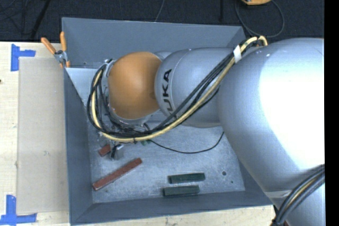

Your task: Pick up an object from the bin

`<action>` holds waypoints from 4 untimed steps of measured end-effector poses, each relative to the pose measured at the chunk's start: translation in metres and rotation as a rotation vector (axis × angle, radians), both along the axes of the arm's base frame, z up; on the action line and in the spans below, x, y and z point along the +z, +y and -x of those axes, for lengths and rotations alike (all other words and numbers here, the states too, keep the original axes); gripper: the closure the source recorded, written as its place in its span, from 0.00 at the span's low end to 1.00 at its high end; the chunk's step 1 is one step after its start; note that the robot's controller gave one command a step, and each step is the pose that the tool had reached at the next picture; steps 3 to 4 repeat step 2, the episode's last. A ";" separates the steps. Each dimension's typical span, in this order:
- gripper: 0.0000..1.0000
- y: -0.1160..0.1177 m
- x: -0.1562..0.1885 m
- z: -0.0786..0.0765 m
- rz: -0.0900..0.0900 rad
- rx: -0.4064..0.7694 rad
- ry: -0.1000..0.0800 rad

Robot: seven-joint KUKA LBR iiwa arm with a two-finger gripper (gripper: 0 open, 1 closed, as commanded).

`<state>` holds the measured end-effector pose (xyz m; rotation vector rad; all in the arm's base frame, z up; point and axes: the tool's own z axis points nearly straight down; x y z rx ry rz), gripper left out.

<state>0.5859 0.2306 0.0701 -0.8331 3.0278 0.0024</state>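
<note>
My gripper (114, 150) is low in the left part of the bin, mostly hidden under the arm's orange cover. A small reddish-brown block (104, 151) lies on the bin floor right beside it, touching or nearly touching its left side. A long reddish-brown flat stick (117, 174) lies slantwise just in front of the gripper, apart from it.
Two dark green bars (186, 178) (181, 191) lie side by side near the bin's front wall, right of the stick. The arm with its cables covers the middle and right of the bin. A thin dark cable loops over the floor at centre.
</note>
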 end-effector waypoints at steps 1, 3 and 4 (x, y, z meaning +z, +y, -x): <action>1.00 -0.013 0.121 -0.014 -0.001 0.014 -0.009; 1.00 -0.025 0.166 -0.013 0.000 0.002 -0.006; 1.00 -0.025 0.166 -0.013 0.000 0.002 -0.006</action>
